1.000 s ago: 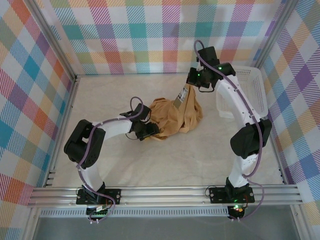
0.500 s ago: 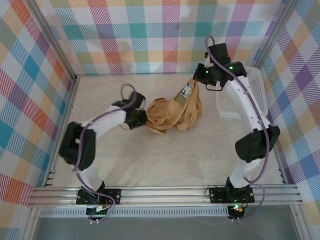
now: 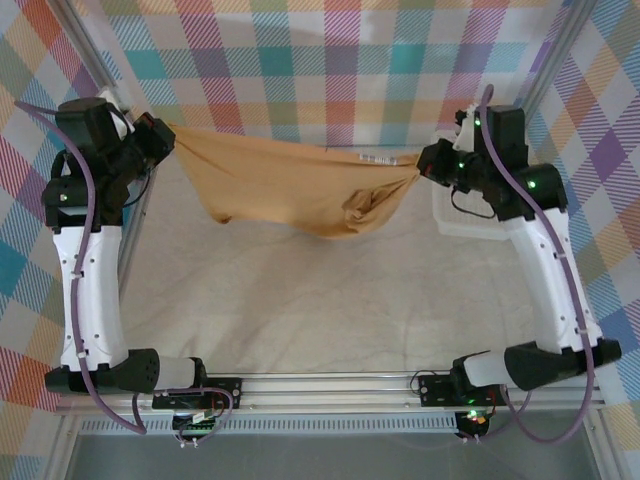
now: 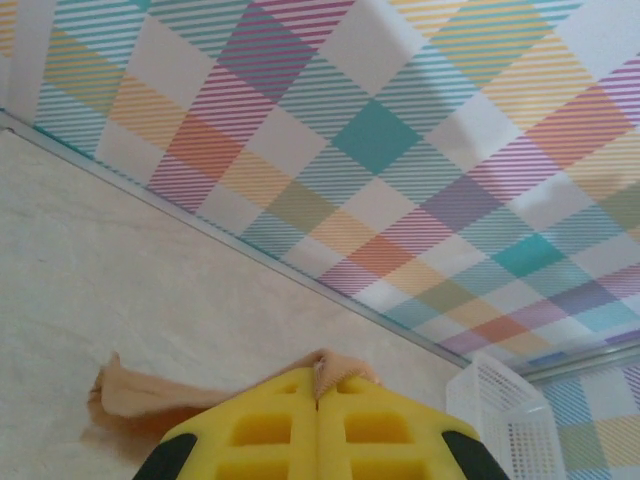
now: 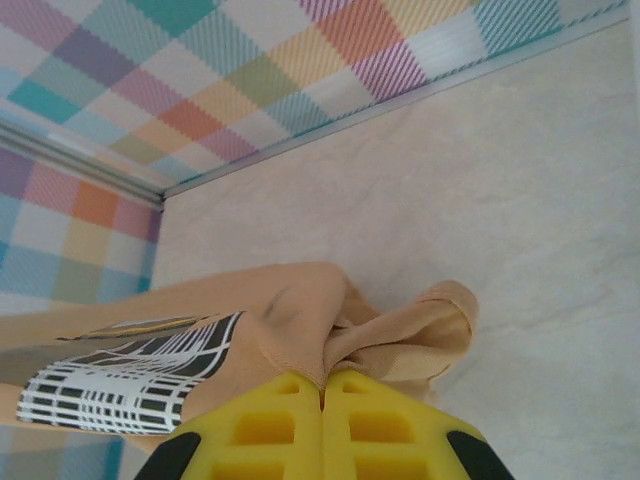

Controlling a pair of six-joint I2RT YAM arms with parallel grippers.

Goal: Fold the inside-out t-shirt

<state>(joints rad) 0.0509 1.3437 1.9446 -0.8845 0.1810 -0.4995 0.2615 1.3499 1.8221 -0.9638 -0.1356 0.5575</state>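
Note:
The tan inside-out t-shirt (image 3: 290, 190) hangs stretched in the air between both arms, sagging in the middle above the table. At the far left my left gripper (image 3: 168, 132) is shut on one end of it; a small fold of tan cloth (image 4: 335, 368) pokes out between the yellow fingers (image 4: 270, 425). My right gripper (image 3: 422, 163) is shut on the other end at the far right. In the right wrist view the bunched t-shirt (image 5: 300, 320) with a black-and-white printed label (image 5: 130, 385) runs into the closed yellow fingers (image 5: 385, 430).
A white mesh basket (image 3: 455, 215) stands at the back right, partly behind the right arm; it also shows as the basket (image 4: 505, 415) in the left wrist view. Plaid walls enclose the pale table (image 3: 330, 310) on three sides.
Both arms have risen and swung apart to the far corners, lifting the t-shirt off the table and pulling it out into a span. The left gripper closed on the cloth.

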